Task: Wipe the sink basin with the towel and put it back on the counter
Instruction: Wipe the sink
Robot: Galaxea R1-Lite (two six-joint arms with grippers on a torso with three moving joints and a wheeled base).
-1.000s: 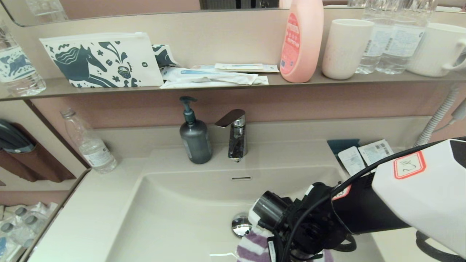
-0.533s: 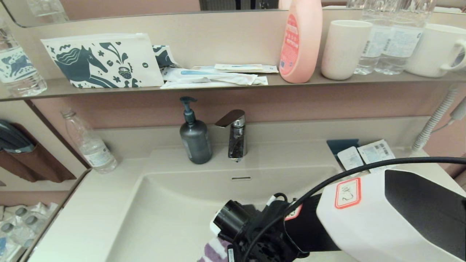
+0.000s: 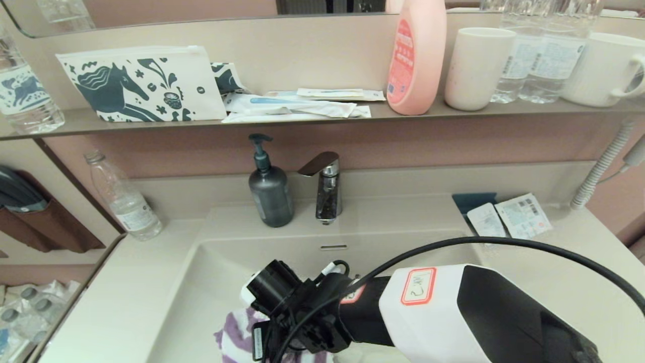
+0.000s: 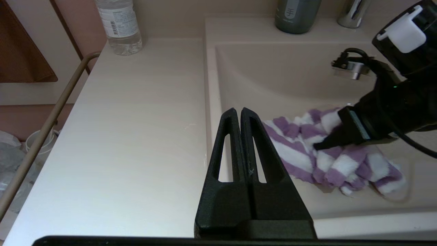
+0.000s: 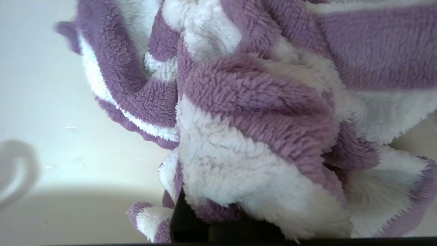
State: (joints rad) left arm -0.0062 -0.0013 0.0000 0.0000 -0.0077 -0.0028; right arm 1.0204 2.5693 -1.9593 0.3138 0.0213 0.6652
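Soft purple-and-white striped towel [image 4: 317, 150] bunches under the right fingers [image 4: 324, 143], pinched tight, in the cream sink basin [image 4: 290, 78]; left fingers [image 4: 240, 114] pressed together, empty, over the tabletop [image 4: 136, 119].

Chrome round drain plug [image 5: 13, 171]: blurred at the right wrist view's edge; covered by the right arm in the head view.
Purple-and-white striped terry towel [image 3: 237, 335]: mostly behind the black wrist, cut by the lower edge.
Right end effector [image 4: 324, 143]: fingertips buried in towel folds.
Clear water bottle [image 4: 117, 25]: top cut off.
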